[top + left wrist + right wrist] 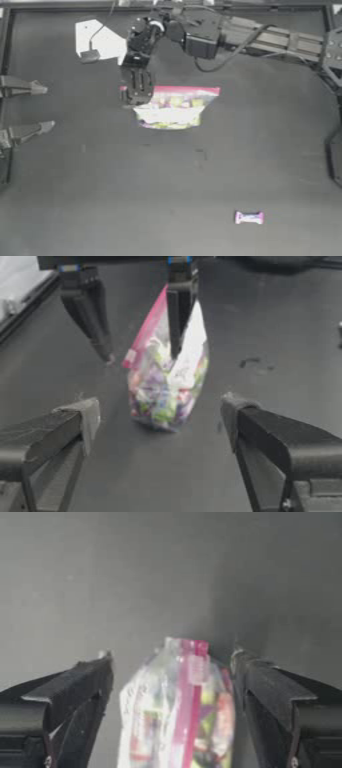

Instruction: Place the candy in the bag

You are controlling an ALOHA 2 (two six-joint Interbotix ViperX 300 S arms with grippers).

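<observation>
The right tool [137, 92] straddles the bag's [175, 106] pink seal end mid-surface, jaws spread, not clamping; the left tool [41, 107] waits open at the left edge; the candy [248, 217] lies well apart on the surface [100, 200].

One bag [175, 106]; one candy [249, 217]; two tools: left [30, 109], right [135, 92].

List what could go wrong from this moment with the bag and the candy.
The right gripper sits at the bag's sealed pink corner, jaws either side of it in its wrist view; a thin pinch there could slip. The strip looks closed, so the candy may have no way in. The candy lies far off near the table's front, while the left gripper waits open at the left edge.
</observation>
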